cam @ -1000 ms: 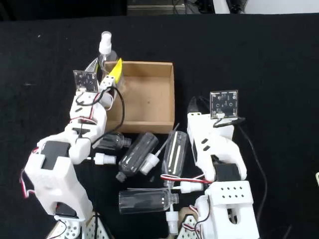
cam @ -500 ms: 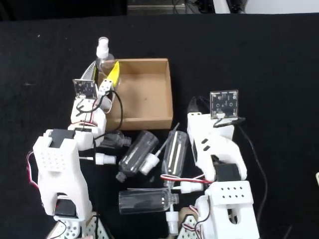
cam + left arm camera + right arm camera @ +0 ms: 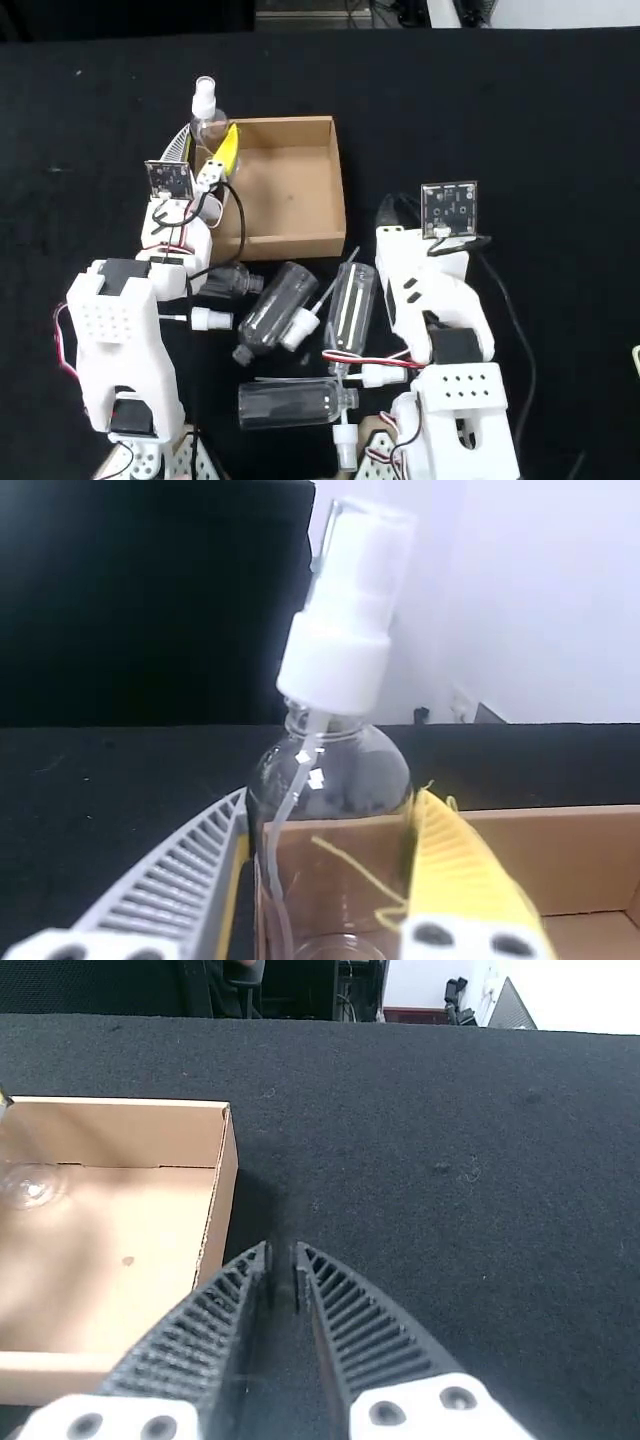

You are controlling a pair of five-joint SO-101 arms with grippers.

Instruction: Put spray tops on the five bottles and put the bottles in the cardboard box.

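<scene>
The left gripper (image 3: 330, 900) clamps the capped spray bottle (image 3: 335, 780) mid-body. It looks like light, slick plastic, best gripped below the spray top (image 3: 345, 610). The right gripper (image 3: 282, 1260) sits pinched together, empty.

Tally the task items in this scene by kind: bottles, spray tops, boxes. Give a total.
Clear bottles: 5
Spray tops: 5 (1 fitted, 4 loose)
Cardboard box: 1
Total: 11

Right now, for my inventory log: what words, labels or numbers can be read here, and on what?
None can be read.
Brown cardboard box: no print.
Clear plastic bottle with white spray top: no label.
Square circuit board on an arm's wrist: marks too small to read.
</scene>
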